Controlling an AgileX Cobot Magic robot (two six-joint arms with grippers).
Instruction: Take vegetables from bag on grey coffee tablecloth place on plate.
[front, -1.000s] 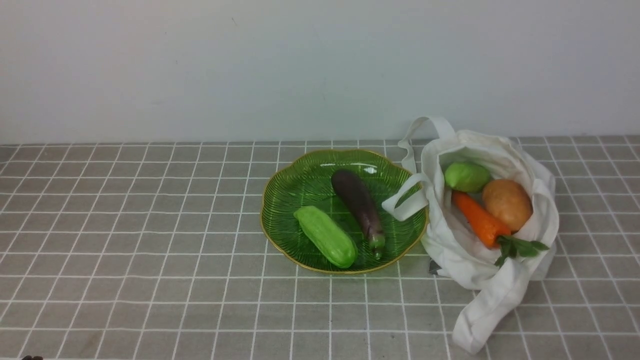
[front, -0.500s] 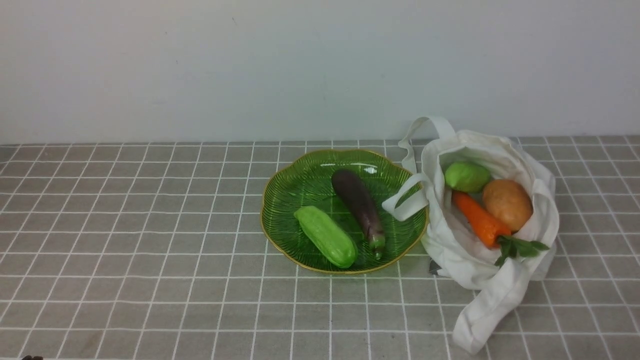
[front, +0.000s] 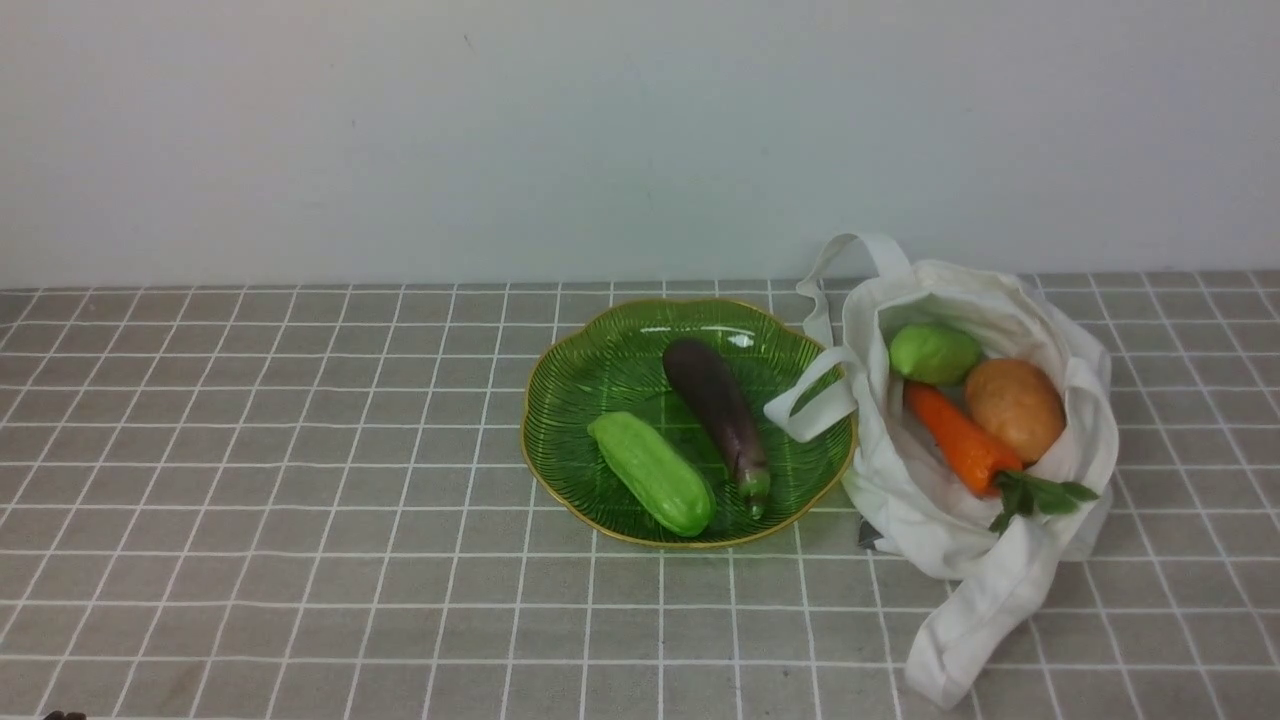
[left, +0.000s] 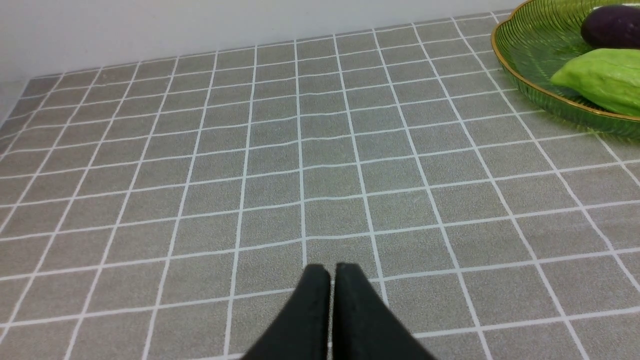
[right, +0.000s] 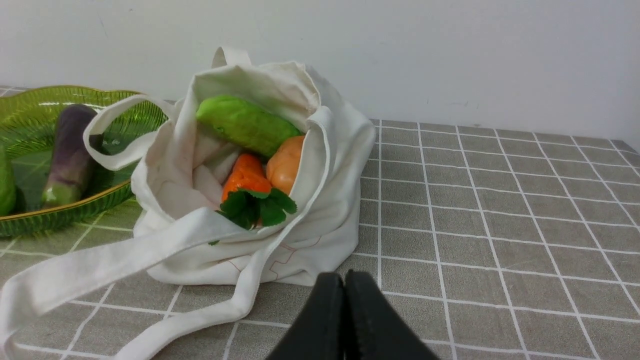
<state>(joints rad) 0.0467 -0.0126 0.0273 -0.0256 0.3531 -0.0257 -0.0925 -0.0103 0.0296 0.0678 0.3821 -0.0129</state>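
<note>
The white cloth bag (front: 975, 540) lies open on the grey checked tablecloth (front: 300, 480). Inside it are a pale green gourd (front: 934, 353), an orange carrot (front: 958, 436) with green leaves, and a tan potato (front: 1014, 408). To its left, the green plate (front: 590, 385) carries a second gourd (front: 651, 473) and a dark purple eggplant (front: 717, 405). One bag handle (front: 812, 405) rests on the plate's rim. My right gripper (right: 344, 278) is shut and empty, low over the cloth, short of the bag (right: 320, 220). My left gripper (left: 332, 272) is shut and empty, well away from the plate (left: 530, 85).
A pale wall runs along the far edge of the table. A long bag strap (front: 985, 610) trails toward the front left. Neither arm shows in the front view.
</note>
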